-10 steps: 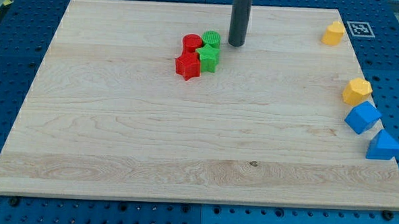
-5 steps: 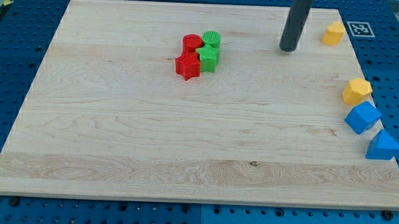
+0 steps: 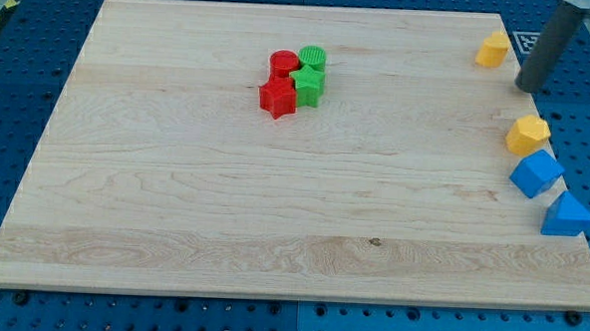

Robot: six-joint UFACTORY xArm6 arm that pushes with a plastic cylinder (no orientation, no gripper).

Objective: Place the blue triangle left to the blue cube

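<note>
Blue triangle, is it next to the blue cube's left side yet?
Not yet. The blue triangle sits at the view's lower right of the blue cube, near the board's right edge. My tip is above both, between the two yellow blocks, touching neither blue one. The whole push is left to do.

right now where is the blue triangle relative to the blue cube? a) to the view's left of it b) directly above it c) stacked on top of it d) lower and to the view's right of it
d: the blue triangle lies lower and to the view's right of the blue cube, at the board's right edge, while my tip is above both, near the yellow blocks.
</note>
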